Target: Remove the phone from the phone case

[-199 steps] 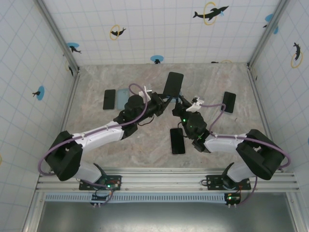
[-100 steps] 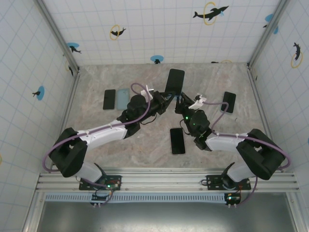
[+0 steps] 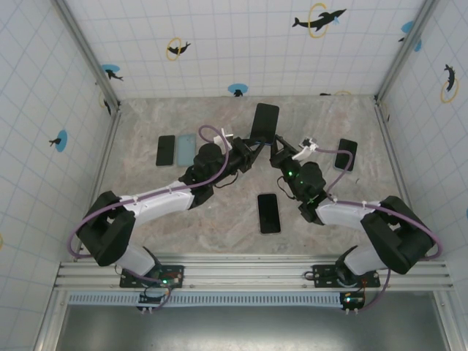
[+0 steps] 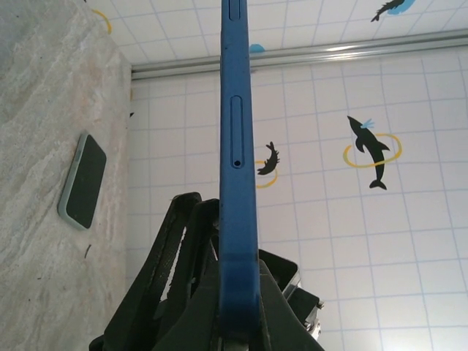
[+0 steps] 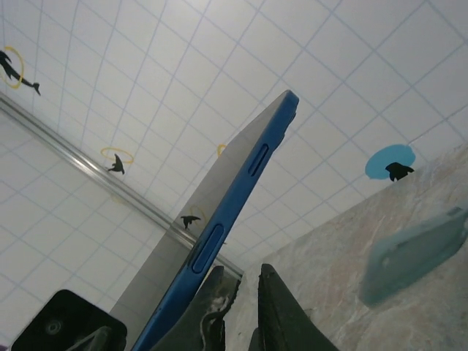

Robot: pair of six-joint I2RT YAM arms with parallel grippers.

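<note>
Bare blue phone [image 4: 238, 146], held up in the air over the middle of the surface [image 3: 219, 227].
The left jaws pinch its lower end. The right jaws sit just beside the phone's edge, a sliver apart and gripping nothing.

Stands walled on three sides by white gridded walls [image 3: 241, 51] dotted with dolphin stickers [image 3: 319, 20]. Rests on a beige marbled bench [image 3: 219, 228], with aluminium posts [image 3: 86, 53] at the far corners and a rail [image 3: 248, 272] along the near edge.
</note>
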